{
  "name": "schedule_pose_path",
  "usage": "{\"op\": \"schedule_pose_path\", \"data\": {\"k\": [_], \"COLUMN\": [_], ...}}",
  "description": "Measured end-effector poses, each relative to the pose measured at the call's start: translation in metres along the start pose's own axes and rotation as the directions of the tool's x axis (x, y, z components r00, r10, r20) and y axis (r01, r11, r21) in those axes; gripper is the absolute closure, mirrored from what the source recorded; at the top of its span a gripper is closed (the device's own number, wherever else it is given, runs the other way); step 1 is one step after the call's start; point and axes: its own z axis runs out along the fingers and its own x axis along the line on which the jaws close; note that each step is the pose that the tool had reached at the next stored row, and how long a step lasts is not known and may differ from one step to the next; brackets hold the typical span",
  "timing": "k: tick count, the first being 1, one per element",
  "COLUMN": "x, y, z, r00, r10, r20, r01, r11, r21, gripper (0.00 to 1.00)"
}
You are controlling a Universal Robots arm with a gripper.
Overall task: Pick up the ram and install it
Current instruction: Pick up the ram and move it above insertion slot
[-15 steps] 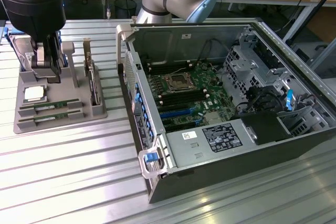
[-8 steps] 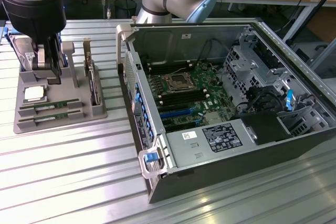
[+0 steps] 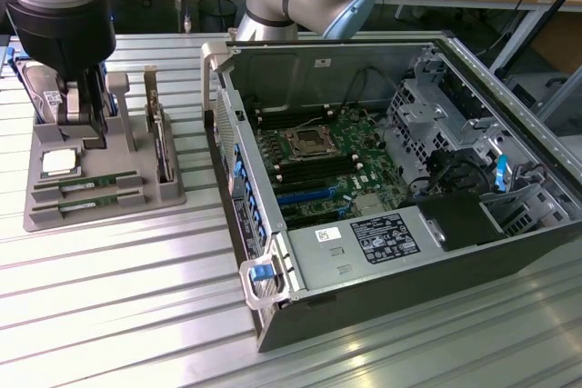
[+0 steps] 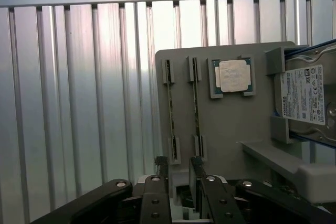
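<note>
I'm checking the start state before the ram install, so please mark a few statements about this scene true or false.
1. Two ram sticks stand on edge in slots of the gray tray. True.
2. The gripper is clamped on a ram stick. False: it is open, holds nothing and hovers over the tray's end near the sticks.
3. The computer case lies with its side open and its motherboard is exposed. True.
4. The silver processor chip lies loose on the ribbed metal table. False: it sits in its own recess in the tray, beside the ram sticks.
</note>
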Motion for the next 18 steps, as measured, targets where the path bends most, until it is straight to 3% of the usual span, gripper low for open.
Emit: {"op": "schedule_pose_path", "data": {"k": [18], "x": [0.0002], "y": [-0.0003], "z": [0.0081], "r00": [1.0000], "r10": [0.000], "r20": [0.0000], "r01": [0.000], "r11": [1.0000], "r21": [0.0001], "gripper": [0.70]}}
